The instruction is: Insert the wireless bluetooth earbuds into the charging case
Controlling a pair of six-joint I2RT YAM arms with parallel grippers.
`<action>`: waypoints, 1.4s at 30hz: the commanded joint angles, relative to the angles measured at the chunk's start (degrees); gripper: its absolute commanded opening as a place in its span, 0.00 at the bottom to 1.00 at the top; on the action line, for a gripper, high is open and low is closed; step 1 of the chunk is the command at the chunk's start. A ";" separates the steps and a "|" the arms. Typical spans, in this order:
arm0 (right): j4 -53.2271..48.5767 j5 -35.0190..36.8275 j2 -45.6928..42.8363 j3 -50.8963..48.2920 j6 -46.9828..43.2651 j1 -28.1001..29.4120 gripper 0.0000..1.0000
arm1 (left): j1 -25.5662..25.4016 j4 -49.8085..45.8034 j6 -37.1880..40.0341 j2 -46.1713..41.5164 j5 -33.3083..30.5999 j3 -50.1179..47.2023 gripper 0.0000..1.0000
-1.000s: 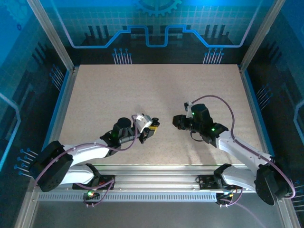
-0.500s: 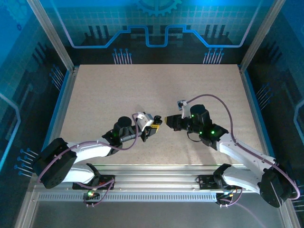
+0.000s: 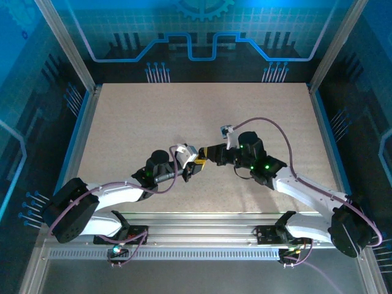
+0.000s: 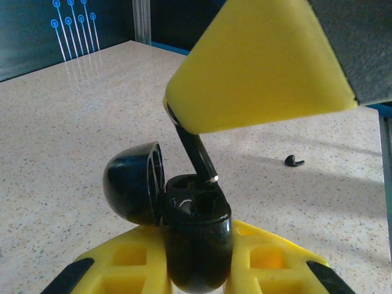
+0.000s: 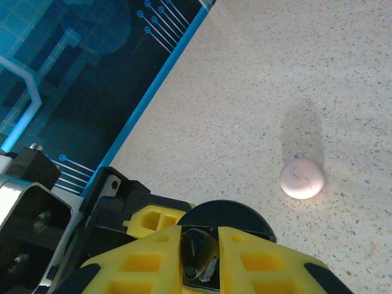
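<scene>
While our left fingers (image 4: 263, 260) clench the open black charging case (image 4: 197, 239) above the middle of the bench (image 4: 73, 110), our right fingers (image 4: 257, 67) pinch a black earbud (image 4: 197, 153), its stem at the socket and, we judge, not yet inserted, leaving a second earbud (image 4: 294, 161) lying toward the right edge.
</scene>
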 commanded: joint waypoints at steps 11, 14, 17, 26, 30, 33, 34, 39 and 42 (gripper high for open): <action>1.16 2.03 0.48 0.13 -0.18 1.68 0.20 | 0.33 5.74 -2.54 0.37 0.12 1.37 0.19; -0.15 2.30 -0.31 -0.04 -0.86 1.57 0.20 | 0.29 6.14 -2.62 0.19 -0.30 1.37 0.19; -1.62 2.47 -1.02 -0.28 -1.47 1.71 0.19 | 0.28 6.28 -2.54 0.10 -0.42 1.55 0.19; -4.10 3.67 -2.65 -0.34 -3.09 1.71 0.19 | 0.31 6.27 -2.53 -0.25 -0.27 1.81 0.19; -3.49 3.31 -1.33 -0.30 -2.56 2.25 0.20 | 0.30 6.36 -2.61 -0.25 0.02 2.08 0.19; -3.13 3.14 -0.74 -0.15 -2.29 2.62 0.20 | 0.35 6.33 -2.65 -0.42 0.05 2.08 0.19; -3.13 3.05 -0.67 -0.05 -2.29 2.68 0.20 | 0.29 6.23 -2.55 -0.49 -0.04 2.10 0.19; -4.28 2.78 -0.12 0.52 -1.99 3.14 0.20 | 0.32 6.02 -2.38 -0.78 -0.23 2.12 0.19; -5.89 3.72 -0.09 0.62 -0.71 3.33 0.20 | 0.34 5.96 -2.27 -0.94 -0.40 2.12 0.19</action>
